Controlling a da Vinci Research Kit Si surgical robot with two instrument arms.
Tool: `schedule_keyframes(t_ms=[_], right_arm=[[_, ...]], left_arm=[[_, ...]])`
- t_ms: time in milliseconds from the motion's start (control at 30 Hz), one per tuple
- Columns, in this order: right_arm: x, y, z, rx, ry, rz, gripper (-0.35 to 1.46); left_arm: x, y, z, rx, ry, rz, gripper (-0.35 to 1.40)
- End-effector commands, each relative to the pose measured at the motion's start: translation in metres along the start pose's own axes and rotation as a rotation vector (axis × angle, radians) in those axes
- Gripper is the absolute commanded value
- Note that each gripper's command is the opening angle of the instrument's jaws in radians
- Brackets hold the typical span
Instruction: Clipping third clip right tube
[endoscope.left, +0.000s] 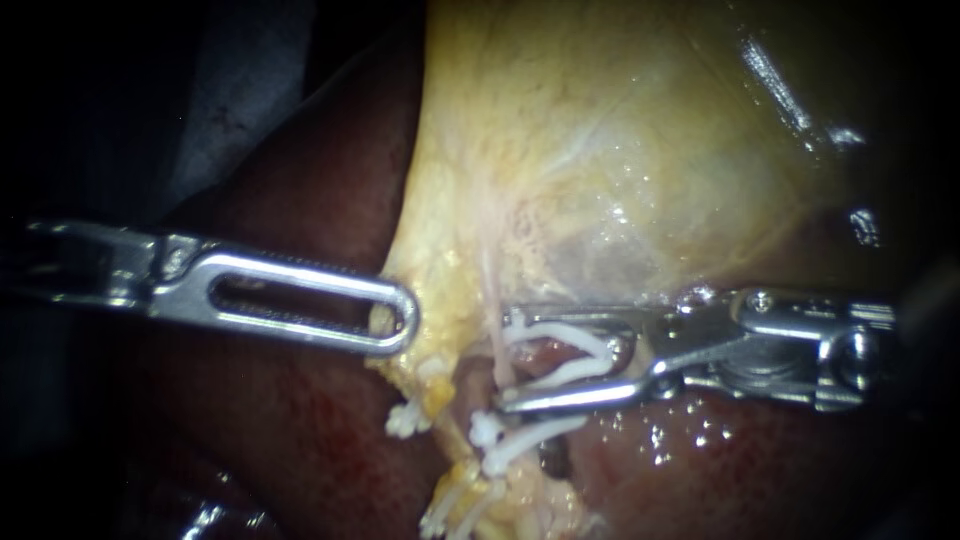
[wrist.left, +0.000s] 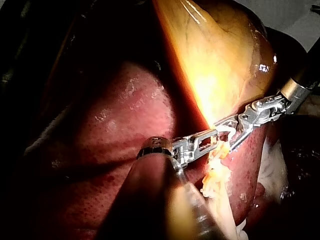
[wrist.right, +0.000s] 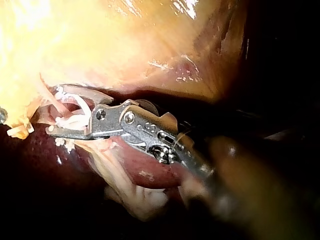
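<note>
Open white V-shaped clip (endoscope.left: 555, 333), tips at the thin pinkish right tube (endoscope.left: 499, 352).

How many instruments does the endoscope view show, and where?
2. The left instrument grips yellow tissue below the gallbladder; the right instrument holds a white clip around a tube. None seems hidden.

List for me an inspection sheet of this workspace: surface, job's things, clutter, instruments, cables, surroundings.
Surface: dark red liver, with the yellow gallbladder lying on it.
Job's things: pale tube between the legs of a white clip; other clips sit lower down.
Clutter: nothing seen.
Instruments: left instrument, jaws shut on the gallbladder edge; right instrument, jaws spread, holding the clip around the tube.
Cables: nothing seen.
Surroundings: dark, with a pale greyish cloth-like strip at the upper left.
</note>
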Motion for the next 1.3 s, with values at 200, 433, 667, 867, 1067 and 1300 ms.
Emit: schedule_keyframes(t_ms=[200, 433, 667, 867, 1067, 1300], right_arm=[[0.0002, 0.0000, 0.0010, -0.001, -0.001, -0.002, 0.53], [0.0005, 0.0000, 0.0018, 0.006, -0.002, -0.002, 0.53], [0.0005, 0.0007, 0.0016, 0.007, -0.002, -0.002, 0.53], [0.0003, 0.0016, 0.0011, 0.008, -0.002, -0.003, 0.53], [0.0003, 0.0019, 0.0012, 0.007, -0.002, -0.003, 0.53], [0.0005, 0.0020, 0.0016, 0.005, -0.001, -0.003, 0.55]], left_arm=[[0.0000, 0.0001, 0.0000, 0.000, 0.001, 0.000, -0.35], [-0.0003, 0.0006, -0.0003, 0.002, 0.002, 0.001, -0.35], [-0.0003, 0.0007, -0.0004, 0.002, 0.003, 0.001, -0.35], [-0.0007, 0.0003, -0.0009, 0.003, 0.002, -0.002, -0.35], [-0.0008, 0.0000, -0.0011, 0.004, 0.002, -0.004, -0.35], [-0.0009, 0.0000, -0.0011, 0.004, 0.002, -0.004, -0.35]])
